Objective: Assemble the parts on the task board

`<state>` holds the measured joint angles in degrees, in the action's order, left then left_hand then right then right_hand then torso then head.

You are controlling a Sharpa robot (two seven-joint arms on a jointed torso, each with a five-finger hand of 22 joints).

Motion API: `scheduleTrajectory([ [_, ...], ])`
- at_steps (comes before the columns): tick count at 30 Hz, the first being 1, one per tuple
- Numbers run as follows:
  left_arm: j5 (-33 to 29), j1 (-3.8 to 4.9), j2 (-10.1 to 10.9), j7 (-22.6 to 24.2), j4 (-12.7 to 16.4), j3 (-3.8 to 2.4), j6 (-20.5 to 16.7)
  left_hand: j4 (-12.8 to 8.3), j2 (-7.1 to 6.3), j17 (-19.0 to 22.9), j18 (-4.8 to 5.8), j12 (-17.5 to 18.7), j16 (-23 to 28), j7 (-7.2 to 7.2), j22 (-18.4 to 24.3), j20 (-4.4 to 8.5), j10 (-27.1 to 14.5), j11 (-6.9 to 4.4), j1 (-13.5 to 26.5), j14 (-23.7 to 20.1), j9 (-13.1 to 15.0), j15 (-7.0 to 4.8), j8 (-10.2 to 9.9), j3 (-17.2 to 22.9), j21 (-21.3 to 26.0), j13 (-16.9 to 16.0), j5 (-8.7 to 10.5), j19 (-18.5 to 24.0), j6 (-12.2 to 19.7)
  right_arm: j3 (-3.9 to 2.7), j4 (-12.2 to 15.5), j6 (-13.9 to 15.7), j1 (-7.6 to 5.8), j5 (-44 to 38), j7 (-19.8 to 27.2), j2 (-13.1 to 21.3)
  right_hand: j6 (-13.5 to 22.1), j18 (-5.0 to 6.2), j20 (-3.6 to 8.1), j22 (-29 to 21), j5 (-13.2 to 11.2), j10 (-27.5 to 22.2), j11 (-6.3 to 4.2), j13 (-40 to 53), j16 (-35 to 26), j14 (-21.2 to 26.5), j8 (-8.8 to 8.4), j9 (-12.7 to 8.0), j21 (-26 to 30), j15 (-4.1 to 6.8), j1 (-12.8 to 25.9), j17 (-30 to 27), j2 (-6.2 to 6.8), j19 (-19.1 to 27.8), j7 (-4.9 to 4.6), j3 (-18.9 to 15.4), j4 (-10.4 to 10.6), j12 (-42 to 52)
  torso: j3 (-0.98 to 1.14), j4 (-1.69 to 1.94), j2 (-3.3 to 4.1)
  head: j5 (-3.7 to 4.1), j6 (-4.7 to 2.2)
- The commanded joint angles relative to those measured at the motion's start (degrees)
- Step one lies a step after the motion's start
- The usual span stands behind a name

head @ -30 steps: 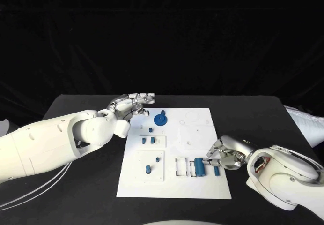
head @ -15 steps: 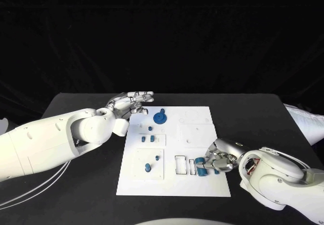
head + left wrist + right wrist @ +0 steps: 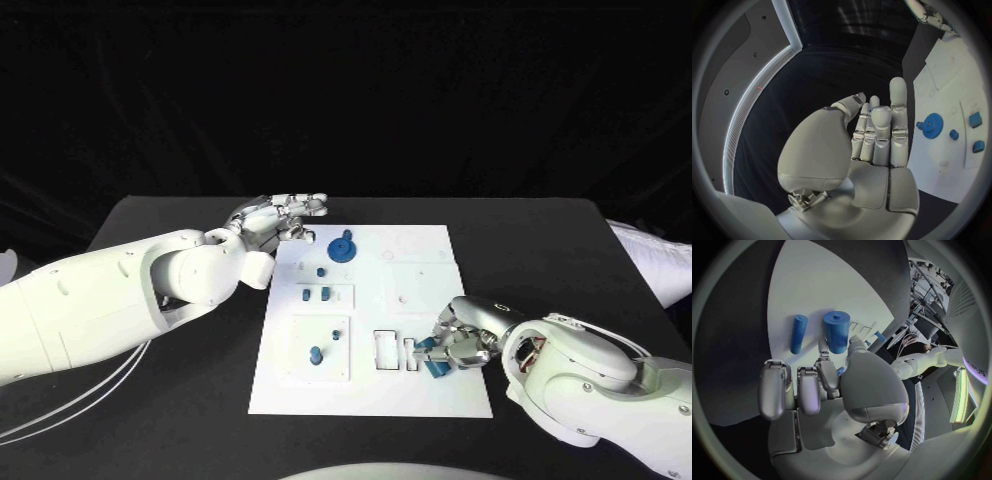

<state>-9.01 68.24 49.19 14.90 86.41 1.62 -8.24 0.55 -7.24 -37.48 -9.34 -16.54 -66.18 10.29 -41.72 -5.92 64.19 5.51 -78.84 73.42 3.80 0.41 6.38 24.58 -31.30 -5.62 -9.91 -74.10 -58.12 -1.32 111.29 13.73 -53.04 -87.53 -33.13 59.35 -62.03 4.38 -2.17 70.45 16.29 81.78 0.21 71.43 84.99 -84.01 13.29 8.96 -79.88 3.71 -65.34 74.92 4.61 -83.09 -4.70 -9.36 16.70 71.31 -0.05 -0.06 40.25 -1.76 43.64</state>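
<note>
Blue cylinder [image 3: 837, 331] | located on task board [image 3: 433, 400] near edge, by slots | right robot hand [image 3: 459, 345] is curled around it, full grip cannot be told | left robot hand [image 3: 870, 145] is held apart, empty, above counter [image 3: 173, 420] | judged light, rigid, slick; best pinched mid-barrel

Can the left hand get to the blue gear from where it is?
Probably yes. The left hand hovers open beside the gear at the board's far end, with nothing between them.

white task board [image 3: 372, 395], blue parts [image 3: 342, 249], black table [image 3: 173, 390]
</note>
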Motion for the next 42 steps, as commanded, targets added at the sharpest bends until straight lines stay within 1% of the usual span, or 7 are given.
scheduleTrajectory([
  [1,0.3,0.0,-0.03,0.13,0.05,-0.03,0.95,-0.44,0.22,0.05,-1.03,-0.38,-0.05,-0.03,-0.05,0.0,-0.31,0.02,0.24,-0.33,0.08,0.06,0.09,0.02,-0.22,-0.06,-0.22,0.37,0.53,0.3,-0.25,-3.94,0.54,-4.47,-0.85,-0.11,-0.12,-0.48,0.0,0.16,-0.67,-0.35,-0.24,0.12,0.2,-4.22,0.43,0.3,-0.23,0.29,-0.09,5.42,0.79,-0.09,0.19,-0.48,0.08,-0.44,-0.05,0.03,0.0,-0.02,0.07],
  [9,0.3,-0.01,0.03,0.04,0.11,-0.02,1.01,-0.46,0.22,0.08,-1.03,-0.4,-0.05,-0.02,-0.06,0.0,-0.32,0.02,0.24,-0.34,0.08,0.06,0.1,0.03,-0.23,-0.06,-0.22,0.38,0.53,0.3,-0.01,-5.42,0.65,-11.15,-0.84,-0.17,0.32,-0.52,0.07,0.33,-3.81,-0.44,-0.26,0.41,0.29,-4.25,0.98,1.35,-0.27,0.32,-1.41,5.67,2.84,-0.07,0.23,-0.69,0.09,-0.79,-0.01,0.02,0.05,0.02,0.24],
  [23,0.3,-0.07,0.13,-0.09,0.12,-0.02,1.18,-0.54,0.2,0.17,-1.03,-0.47,-0.03,-0.02,-0.07,0.0,-0.37,0.03,0.21,-0.38,0.08,0.06,0.12,0.05,-0.26,-0.07,-0.22,0.4,0.55,0.29,0.76,-4.39,0.69,-15.34,-0.77,0.26,0.4,-0.52,0.09,0.39,-4.03,-0.43,-0.27,0.53,0.34,-4.27,1.17,1.69,-0.28,0.32,-1.74,5.81,3.13,-0.07,0.24,-0.67,0.12,-0.87,-0.04,0.13,0.04,0.16,0.24],
  [29,0.3,-0.14,0.1,-0.11,0.12,-0.02,1.24,-0.54,0.2,0.17,-1.03,-0.47,-0.03,-0.02,-0.07,0.0,-0.37,0.03,0.21,-0.38,0.08,0.06,0.12,0.05,-0.26,-0.07,-0.22,0.4,0.55,0.28,0.85,-3.44,0.72,-12.39,-0.69,0.16,-0.39,-0.65,0.35,1.15,-1.2,-0.13,-0.73,1.06,0.66,-4.4,2.26,2.93,-0.67,0.69,-8.19,6.48,-2.5,-0.33,0.7,3.17,-1.57,-0.84,-0.06,0.14,0.04,0.27,0.22],
  [33,0.3,-0.16,0.08,-0.13,0.13,-0.02,1.26,-0.54,0.2,0.17,-1.03,-0.47,-0.03,-0.02,-0.07,0.0,-0.37,0.03,0.21,-0.38,0.08,0.06,0.12,0.05,-0.26,-0.07,-0.22,0.4,0.55,0.28,0.78,-3.13,0.72,-11.08,-0.63,0.07,-0.67,-0.72,0.68,1.54,-7.45,0.02,-1.06,1.35,0.87,-4.47,2.52,3.5,-0.88,1.02,-13.57,6.92,-5.35,-0.46,1.02,6.21,-3.9,-0.91,-0.13,0.21,0.03,0.39,0.22],
  [35,0.3,-0.17,0.07,-0.14,0.12,-0.02,1.26,-0.54,0.2,0.17,-1.03,-0.47,-0.03,-0.02,-0.07,0.0,-0.37,0.03,0.21,-0.38,0.08,0.06,0.12,0.05,-0.26,-0.07,-0.22,0.4,0.55,0.28,0.7,-3.07,0.72,-10.69,-0.62,0.04,-0.82,-0.76,0.8,1.7,-9.99,0.08,-1.22,1.47,0.97,-4.5,2.48,3.7,-0.96,1.12,-15.21,7.14,-6.12,-0.5,1.2,7.78,-4.57,-0.98,-0.14,0.22,0.02,0.41,0.24],
  [42,0.3,-0.18,0.09,-0.21,0.15,-0.02,1.32,-0.54,0.2,0.17,-1.03,-0.47,-0.03,-0.02,-0.07,0.0,-0.37,0.03,0.21,-0.38,0.08,0.06,0.12,0.05,-0.26,-0.07,-0.22,0.4,0.55,0.28,0.65,-1.15,0.73,-9.31,-0.62,0.0,-1.78,-0.87,0.98,2.27,-10.28,0.4,-1.53,1.76,1.25,-4.6,2.48,4.23,-1.26,1.32,-15.57,7.71,-7.05,-0.7,1.57,9.87,-4.3,-0.95,-0.15,0.25,0.05,0.43,0.26],
])
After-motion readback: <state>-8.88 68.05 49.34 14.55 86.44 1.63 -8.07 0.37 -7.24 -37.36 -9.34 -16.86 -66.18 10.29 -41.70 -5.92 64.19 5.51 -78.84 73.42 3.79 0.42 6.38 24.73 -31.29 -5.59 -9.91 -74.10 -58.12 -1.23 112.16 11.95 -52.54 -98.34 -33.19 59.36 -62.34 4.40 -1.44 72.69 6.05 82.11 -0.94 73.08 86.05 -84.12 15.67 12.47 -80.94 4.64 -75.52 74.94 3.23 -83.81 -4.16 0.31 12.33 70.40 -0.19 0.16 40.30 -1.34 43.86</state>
